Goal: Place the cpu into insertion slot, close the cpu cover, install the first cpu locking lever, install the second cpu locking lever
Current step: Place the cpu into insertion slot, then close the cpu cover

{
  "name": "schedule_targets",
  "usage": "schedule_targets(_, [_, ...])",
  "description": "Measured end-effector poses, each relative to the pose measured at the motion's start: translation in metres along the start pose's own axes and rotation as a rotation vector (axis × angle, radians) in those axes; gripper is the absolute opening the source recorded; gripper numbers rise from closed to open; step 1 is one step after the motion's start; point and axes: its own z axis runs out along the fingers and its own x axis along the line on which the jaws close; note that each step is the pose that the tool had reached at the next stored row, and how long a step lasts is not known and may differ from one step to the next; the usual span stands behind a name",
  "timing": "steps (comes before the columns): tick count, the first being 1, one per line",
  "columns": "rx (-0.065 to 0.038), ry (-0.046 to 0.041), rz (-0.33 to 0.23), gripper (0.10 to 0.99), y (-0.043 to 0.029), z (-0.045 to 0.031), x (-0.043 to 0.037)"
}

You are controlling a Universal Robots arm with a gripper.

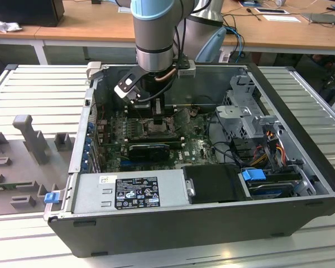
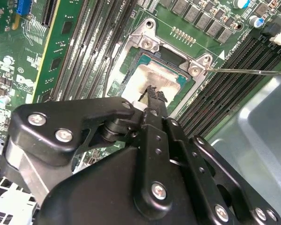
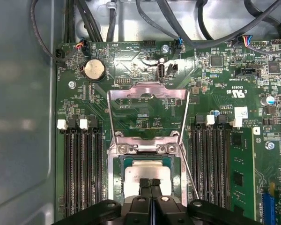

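The cpu (image 3: 139, 172), a pale silvery square, lies in the insertion slot (image 3: 117, 180) on the green motherboard, also seen in the second wrist view as the cpu (image 2: 161, 77). My gripper (image 3: 150, 183) is shut with its two black fingers pressed together, tips resting on or just above the chip's top and nothing between them. The cpu cover (image 3: 147, 91), a silvery frame with a large square opening, stands swung back from the slot. A thin wire locking lever (image 3: 187, 173) stands free beside the slot. In the exterior view my gripper (image 1: 156, 118) reaches down into the case.
The open computer case (image 1: 301, 111) lies on a slatted metal table. Black memory slots (image 3: 79, 173) flank the socket on both sides. Cables (image 3: 178, 28) hang past the board's edge. A power supply (image 1: 134, 192) and drive cage (image 1: 245, 120) stand inside the case.
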Motion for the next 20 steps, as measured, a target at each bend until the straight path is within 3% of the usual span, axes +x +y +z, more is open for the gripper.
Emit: schedule_targets(20, [0.0,-0.0001,0.0,0.106,0.0006,-0.0076,0.0])
